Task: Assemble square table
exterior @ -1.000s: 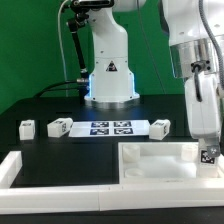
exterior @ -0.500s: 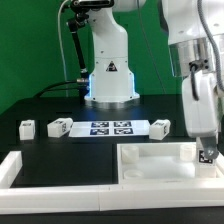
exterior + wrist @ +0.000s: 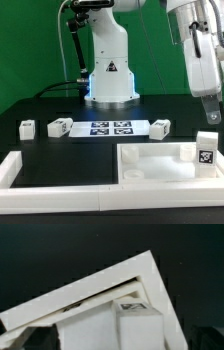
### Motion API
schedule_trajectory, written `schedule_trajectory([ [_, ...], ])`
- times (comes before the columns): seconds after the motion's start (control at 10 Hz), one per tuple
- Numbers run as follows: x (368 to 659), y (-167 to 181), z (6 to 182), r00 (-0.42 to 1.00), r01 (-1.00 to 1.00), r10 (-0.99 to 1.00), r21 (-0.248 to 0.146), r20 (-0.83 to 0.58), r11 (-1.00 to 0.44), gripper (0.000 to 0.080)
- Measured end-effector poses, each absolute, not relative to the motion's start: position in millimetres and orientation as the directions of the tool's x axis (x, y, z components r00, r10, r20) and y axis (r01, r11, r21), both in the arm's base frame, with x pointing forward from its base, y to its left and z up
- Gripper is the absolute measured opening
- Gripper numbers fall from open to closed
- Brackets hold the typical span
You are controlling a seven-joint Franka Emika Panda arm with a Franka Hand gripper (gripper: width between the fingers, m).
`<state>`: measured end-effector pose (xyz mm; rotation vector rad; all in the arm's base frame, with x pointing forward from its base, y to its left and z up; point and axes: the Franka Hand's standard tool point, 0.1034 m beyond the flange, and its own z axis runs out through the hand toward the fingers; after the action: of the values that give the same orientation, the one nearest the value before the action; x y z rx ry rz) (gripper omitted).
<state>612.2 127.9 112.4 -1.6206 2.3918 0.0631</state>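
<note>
At the exterior view's right, the square panel lies flat on the black table. It is white plastic with a raised rim and a recessed interior. One leg block stands upright at its right corner, with a black-white tag facing the camera. Other leg blocks lie near the marker board. The gripper hangs above the upright block, clear of it; its fingers are open. The wrist view shows the panel corner and the tagged block.
</note>
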Motion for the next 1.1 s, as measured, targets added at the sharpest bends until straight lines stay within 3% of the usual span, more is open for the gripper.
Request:
schedule_trajectory([
  [0.5,611.6,127.5,112.3,-0.344,-0.921,-0.911,-0.106,-0.230,0.374,0.0649],
  [0.7,583.3,113.3,118.0,-0.241,-0.948,-0.946,-0.159,-0.216,0.277,0.0649],
  [0.9,551.6,110.3,112.4,-0.161,-0.969,-0.968,-0.153,-0.195,0.192,0.0649],
  [1.1,550.2,111.4,110.6,-0.027,-0.984,-0.985,-0.169,-0.169,0.056,0.0649],
])
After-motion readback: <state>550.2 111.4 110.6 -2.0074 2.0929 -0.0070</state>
